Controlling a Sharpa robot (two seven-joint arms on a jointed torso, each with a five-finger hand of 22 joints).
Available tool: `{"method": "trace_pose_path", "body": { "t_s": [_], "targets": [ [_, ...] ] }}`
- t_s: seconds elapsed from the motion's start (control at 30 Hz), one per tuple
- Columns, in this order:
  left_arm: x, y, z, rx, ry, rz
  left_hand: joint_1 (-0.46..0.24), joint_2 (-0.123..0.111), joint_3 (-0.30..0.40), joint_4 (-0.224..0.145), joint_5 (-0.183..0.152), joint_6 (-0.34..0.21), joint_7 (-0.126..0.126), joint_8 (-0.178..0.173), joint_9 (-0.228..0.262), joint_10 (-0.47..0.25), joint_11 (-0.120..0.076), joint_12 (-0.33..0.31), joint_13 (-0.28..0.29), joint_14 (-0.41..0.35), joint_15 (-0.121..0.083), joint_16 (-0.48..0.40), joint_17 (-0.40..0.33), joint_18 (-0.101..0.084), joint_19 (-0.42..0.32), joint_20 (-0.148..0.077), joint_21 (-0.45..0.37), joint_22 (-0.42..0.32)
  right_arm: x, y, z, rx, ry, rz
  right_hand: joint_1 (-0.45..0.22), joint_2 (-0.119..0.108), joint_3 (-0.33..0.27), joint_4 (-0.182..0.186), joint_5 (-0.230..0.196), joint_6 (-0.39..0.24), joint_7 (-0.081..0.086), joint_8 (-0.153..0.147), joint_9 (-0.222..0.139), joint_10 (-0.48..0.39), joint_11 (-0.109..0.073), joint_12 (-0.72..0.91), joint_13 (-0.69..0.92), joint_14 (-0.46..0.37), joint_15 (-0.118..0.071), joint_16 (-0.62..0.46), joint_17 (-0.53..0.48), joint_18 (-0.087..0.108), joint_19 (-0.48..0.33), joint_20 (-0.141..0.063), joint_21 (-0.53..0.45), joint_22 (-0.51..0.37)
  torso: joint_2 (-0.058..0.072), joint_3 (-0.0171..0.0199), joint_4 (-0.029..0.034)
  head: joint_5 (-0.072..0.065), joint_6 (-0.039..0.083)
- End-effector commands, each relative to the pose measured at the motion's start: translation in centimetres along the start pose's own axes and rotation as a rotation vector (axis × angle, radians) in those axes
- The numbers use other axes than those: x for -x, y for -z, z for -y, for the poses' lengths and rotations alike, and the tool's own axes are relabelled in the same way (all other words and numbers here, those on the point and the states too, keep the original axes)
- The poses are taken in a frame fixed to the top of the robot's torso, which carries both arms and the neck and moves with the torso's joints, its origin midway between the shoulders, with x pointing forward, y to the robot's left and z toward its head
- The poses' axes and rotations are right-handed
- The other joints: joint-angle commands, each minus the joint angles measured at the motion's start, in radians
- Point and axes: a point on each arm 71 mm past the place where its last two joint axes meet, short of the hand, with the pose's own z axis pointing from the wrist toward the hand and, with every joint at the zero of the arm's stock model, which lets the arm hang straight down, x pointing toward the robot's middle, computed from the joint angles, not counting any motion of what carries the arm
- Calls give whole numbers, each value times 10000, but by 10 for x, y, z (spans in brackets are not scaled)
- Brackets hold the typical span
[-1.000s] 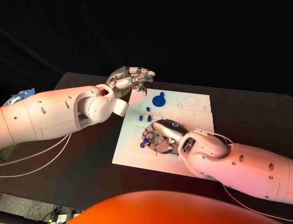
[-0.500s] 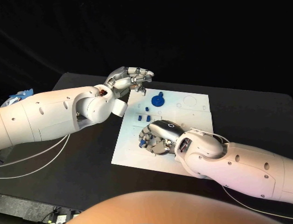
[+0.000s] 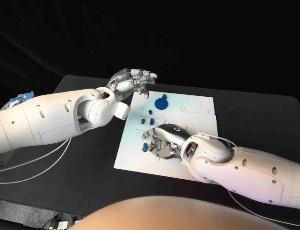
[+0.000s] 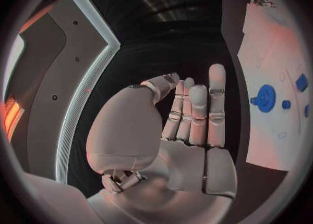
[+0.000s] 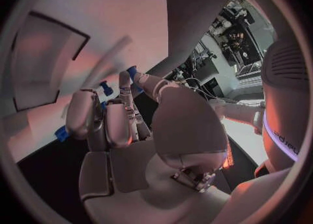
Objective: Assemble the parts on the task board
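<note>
Black worktop [image 3: 74,167] taking up the lower half of the head view, dark backdrop behind it. White task board [image 3: 191,112] sitting mid-frame, a bit right of centre, about as wide as it is tall in the picture.

Left robot hand [image 3: 132,81] hovering at upper centre-left, just off the board's top-left corner, not touching it. Fingers lined up straight and side by side in its wrist view [image 4: 195,109], thumb bent across in front, nothing held.

Right robot hand [image 3: 165,140] low over the middle of the board, palm down, fingers curled toward the left edge. Small blue parts peeking out right at the fingertips [image 5: 104,91], touching or nearly so. Can't tell from these shots whether it's actually pinching one or just resting on them.

Blue gear-shaped part [image 3: 162,103] at the upper part of the board, round, with a smaller blue bit just above it. Same gear visible in the left wrist view [image 4: 265,98]. Few little blue pegs [image 3: 150,113] just below the gear, between it and the right robot hand. One more blue part [image 3: 143,147] near the board's left edge beside the right fingers.
</note>
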Motion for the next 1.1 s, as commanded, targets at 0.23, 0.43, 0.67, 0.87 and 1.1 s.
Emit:
{"method": "trace_pose_path", "body": {
  "t_s": [0.23, 0.43, 0.67, 0.87, 1.1],
  "targets": [
    [-1, 0, 1, -41, 33, -179, -47, 17, -1, 8, 26, -70, 5, -21, 8, -61, -13, -33, -12, -12, 3, 62, 15, 144, -4, 52, -39, 12, 13, 16, -6, 646, -649, 1361, -74, -297, -248, 59, 94, -1563, -156, -411, -632, 65, -192, 105, 212, 173, -153, 93, 80, -116, 98, -162, 107, 107, -13, 1, -6, -57, 1],
    [0, 0, 1, -39, 24, -157, -47, 17, -1, 8, 26, -70, 5, -21, 8, -61, -13, -33, -12, -12, 3, 62, 15, 144, -4, 52, -39, 12, 32, 35, -1, 699, -1436, 2019, 40, -213, -259, 80, 152, 131, -60, 156, 27, 122, -59, 197, 425, 153, -61, 65, -7, -112, 62, -123, 16, 77, -28, -6, -21, -163, 78],
    [1, 1, 1, -36, 8, -115, -52, 16, -5, 11, 25, -74, 5, -20, 27, -77, -10, -40, -17, -19, 5, 69, 20, 144, -7, 54, -39, 14, 67, 66, 49, -1613, -3434, 2079, -284, -228, -756, 372, 265, 1800, -75, 1105, 430, 141, -62, 1056, 1259, -11, -37, -287, -600, 41, -289, -51, -688, -351, -109, -57, -100, -565, 229],
    [4, 2, 1, -29, -15, -54, -52, 16, -5, 11, 25, -74, 5, -20, 27, -77, -10, -40, -17, -19, 5, 69, 20, 144, -7, 54, -39, 14, 86, 109, 96, -3833, -4386, 1669, -955, -183, -1793, 1211, 872, 1989, -383, 1779, 1255, -46, -323, 3297, 3298, 254, -276, 228, 232, -156, 241, -252, 113, 264, -194, -73, -170, -897, 250],
    [4, 2, 1, -25, -21, -35, -52, 16, -5, 11, 25, -74, 5, -20, 27, -77, -10, -40, -17, -19, 5, 69, 20, 144, -7, 54, -39, 14, 85, 150, 118, -5369, -4243, 834, -1150, -298, -2473, 1963, 817, 1751, -448, 2193, 2095, -303, -367, 5408, 5742, 445, -292, 900, 1379, -334, 628, -306, 931, 922, -224, -84, -226, -1167, 244]
  ]
}}
